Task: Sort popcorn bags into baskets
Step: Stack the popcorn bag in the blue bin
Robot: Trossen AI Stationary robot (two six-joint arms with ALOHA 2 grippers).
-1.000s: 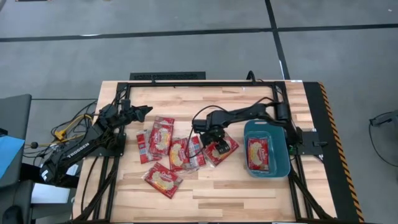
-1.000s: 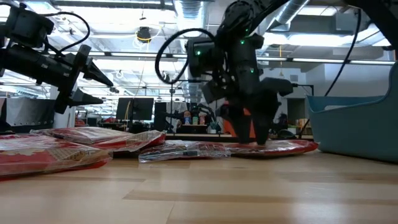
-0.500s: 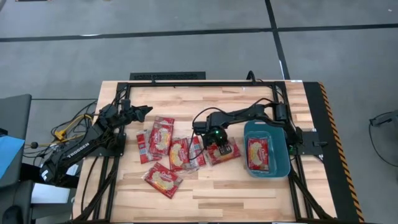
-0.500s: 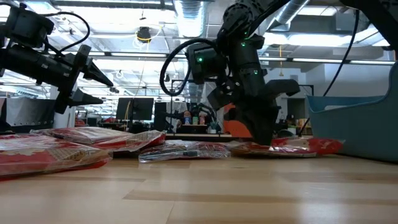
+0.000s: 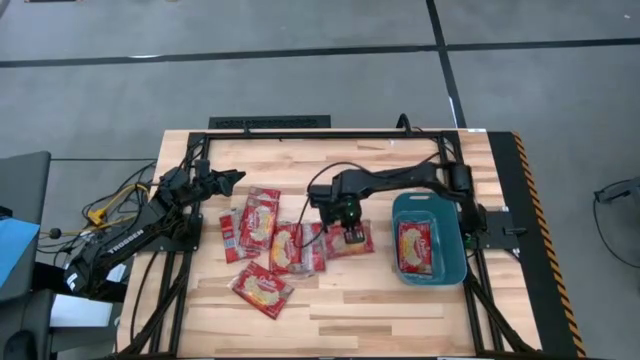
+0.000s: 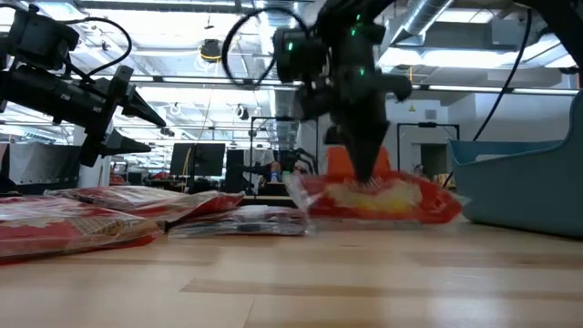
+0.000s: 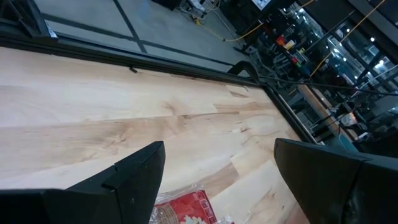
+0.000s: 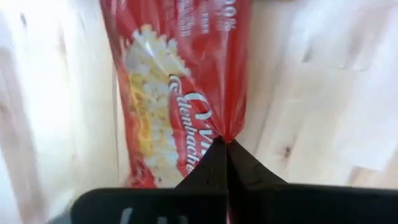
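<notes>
Popcorn bag [image 5: 357, 239], flat red foil with a yellowish popcorn picture and white lettering, pinched at one edge by the right gripper [image 5: 348, 229] near the middle of the table [image 5: 400, 310], its raised end tilted up in the low view. Five more bags [image 5: 262, 222] lie overlapping toward the left edge, and one bag [image 5: 414, 246] lies flat in the teal basket [image 5: 452, 268] by the right edge. Left gripper [image 5: 232, 178], fingers spread and holding nothing, hangs near the far left corner.
</notes>
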